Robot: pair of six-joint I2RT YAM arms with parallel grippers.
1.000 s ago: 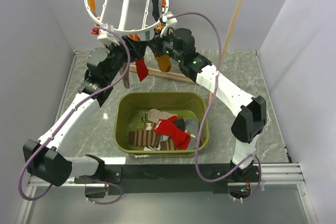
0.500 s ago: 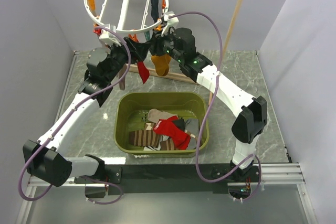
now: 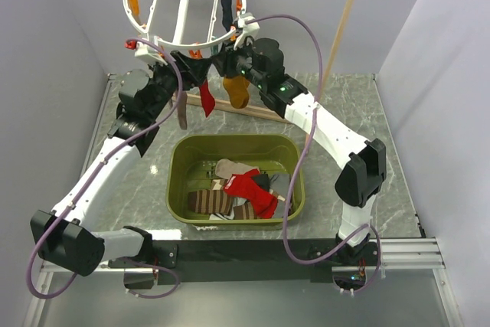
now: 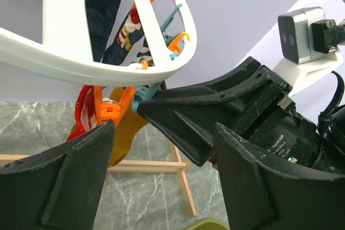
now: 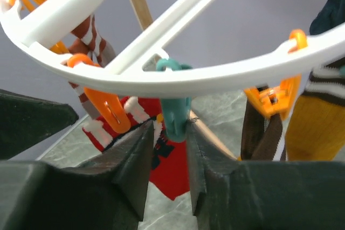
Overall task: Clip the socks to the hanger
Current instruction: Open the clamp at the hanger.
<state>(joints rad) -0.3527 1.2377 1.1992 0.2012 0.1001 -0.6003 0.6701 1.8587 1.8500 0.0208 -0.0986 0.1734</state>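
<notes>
The white ring hanger point(image 3: 157, 38) hangs from the rack rod, its rim also in the left wrist view point(image 4: 81, 60) and the right wrist view point(image 5: 215, 76). My right gripper point(image 5: 170, 154) is closing on a teal clip point(image 5: 175, 114) under the near rim; it shows from above point(image 3: 223, 63). A red sock point(image 5: 172, 173) with white marks hangs just behind that clip point(image 3: 205, 103). My left gripper point(image 4: 161, 181) point(image 3: 186, 65) is open and empty beside an orange clip point(image 4: 110, 114), just left of the right gripper. Mustard point(image 3: 239, 91), brown striped point(image 5: 261, 133), grey-taupe point(image 3: 182, 110) and navy point(image 3: 227, 9) socks hang clipped.
An olive bin point(image 3: 178, 181) on the marble table below holds several more socks, one red point(image 3: 253, 189) and one brown striped point(image 3: 210, 202). The wooden rack frame point(image 3: 342, 28) stands behind, its foot bar point(image 4: 145, 165) under the hanger. Grey walls close both sides.
Both grippers have risen slightly toward the hanger's near rim. The left arm has shifted a little left. The red sock hangs a touch higher.
</notes>
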